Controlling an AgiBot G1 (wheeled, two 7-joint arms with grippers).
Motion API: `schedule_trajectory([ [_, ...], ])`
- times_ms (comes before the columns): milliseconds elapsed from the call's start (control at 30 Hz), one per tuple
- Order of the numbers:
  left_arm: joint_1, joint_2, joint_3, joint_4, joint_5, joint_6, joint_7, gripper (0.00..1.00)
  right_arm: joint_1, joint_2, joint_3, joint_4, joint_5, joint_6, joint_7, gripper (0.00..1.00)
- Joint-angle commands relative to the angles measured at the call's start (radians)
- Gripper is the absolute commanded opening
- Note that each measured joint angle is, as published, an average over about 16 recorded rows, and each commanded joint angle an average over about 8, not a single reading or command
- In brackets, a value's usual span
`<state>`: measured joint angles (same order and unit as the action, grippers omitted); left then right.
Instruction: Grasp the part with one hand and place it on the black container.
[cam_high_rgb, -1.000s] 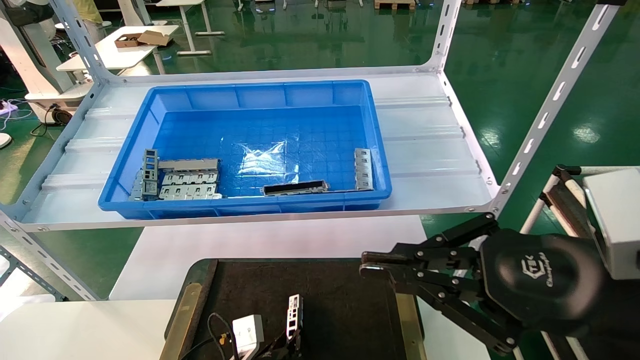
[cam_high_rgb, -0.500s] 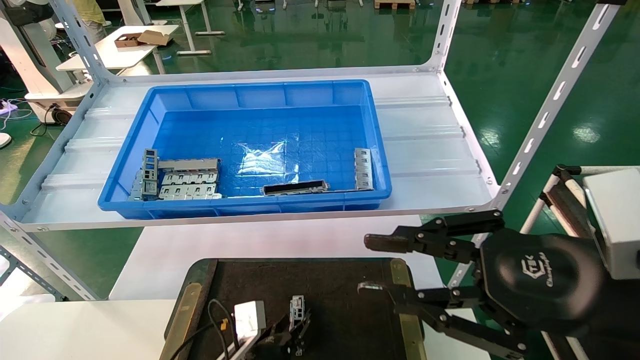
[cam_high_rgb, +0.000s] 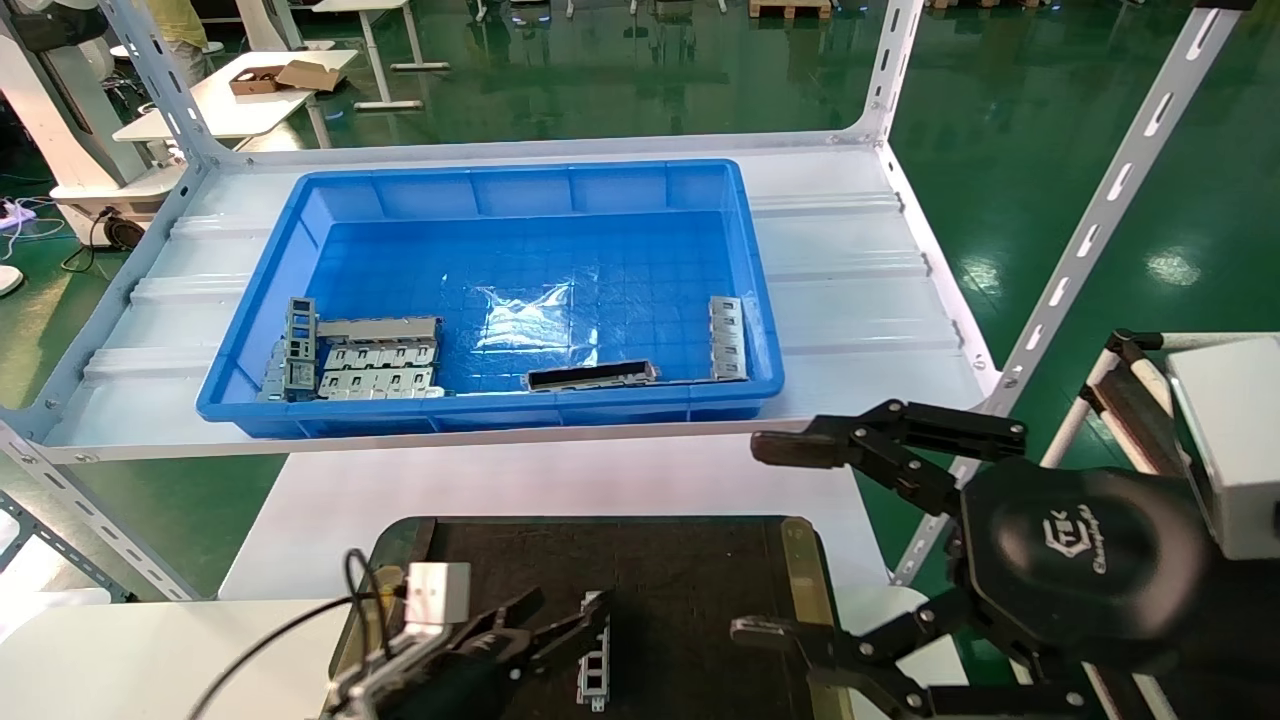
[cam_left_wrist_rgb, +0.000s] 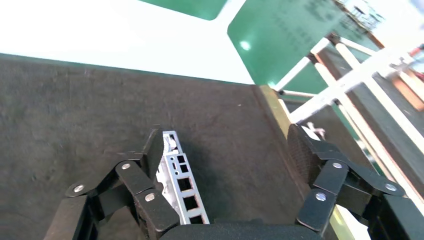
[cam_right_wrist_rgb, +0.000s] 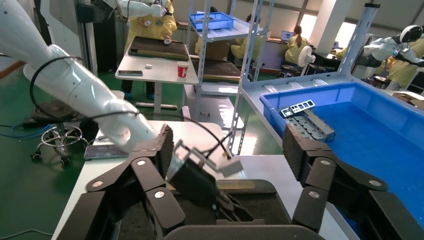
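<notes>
The part (cam_high_rgb: 595, 668), a slim silver-grey bar with rectangular windows, lies on the black container (cam_high_rgb: 690, 580) near its front edge. My left gripper (cam_high_rgb: 565, 612) hangs low over it with its jaws wide open. In the left wrist view the part (cam_left_wrist_rgb: 181, 185) rests below the open fingers on the black container (cam_left_wrist_rgb: 100, 100), and my left gripper (cam_left_wrist_rgb: 227, 150) holds nothing. My right gripper (cam_high_rgb: 765, 540) is wide open and empty by the container's right edge. In its wrist view, my right gripper (cam_right_wrist_rgb: 230, 142) faces the left arm.
A big blue bin (cam_high_rgb: 500, 172) stands on the white metal shelf (cam_high_rgb: 860, 300) behind the container. It holds grey multi-tab cages (cam_high_rgb: 375, 358), a dark slotted piece (cam_high_rgb: 590, 375) and another slim bar (cam_high_rgb: 727, 338). Shelf uprights (cam_high_rgb: 1090, 230) rise beside the right arm.
My right gripper went from shut to wide open. My left gripper opened and rose, leaving the part lying on the black container.
</notes>
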<state>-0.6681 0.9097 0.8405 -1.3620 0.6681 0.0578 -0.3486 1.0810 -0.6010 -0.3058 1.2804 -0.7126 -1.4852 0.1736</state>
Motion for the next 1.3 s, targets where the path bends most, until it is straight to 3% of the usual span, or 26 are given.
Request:
schedule_trajectory([
  [33, 0.009, -0.036, -0.040, 0.000, 0.006, 0.078, 0.000, 1.00, 0.000, 0.000, 0.000, 0.000, 0.000, 0.000, 0.000, 1.00],
  [300, 0.081, -0.172, -0.184, 0.007, -0.042, 0.332, 0.078, 1.00, 0.000, 0.000, 0.000, 0.000, 0.000, 0.000, 0.000, 1.00],
  [600, 0.152, -0.290, -0.272, 0.020, -0.096, 0.547, 0.170, 1.00, 0.000, 0.000, -0.001, 0.000, 0.001, 0.000, 0.000, 1.00],
  [1000, 0.177, -0.364, -0.333, 0.042, -0.103, 0.681, 0.294, 1.00, 0.000, 0.001, -0.001, 0.000, 0.001, 0.001, -0.001, 1.00],
  [1300, 0.180, -0.378, -0.352, 0.056, -0.115, 0.732, 0.328, 1.00, 0.000, 0.001, -0.002, 0.000, 0.001, 0.001, -0.001, 1.00],
])
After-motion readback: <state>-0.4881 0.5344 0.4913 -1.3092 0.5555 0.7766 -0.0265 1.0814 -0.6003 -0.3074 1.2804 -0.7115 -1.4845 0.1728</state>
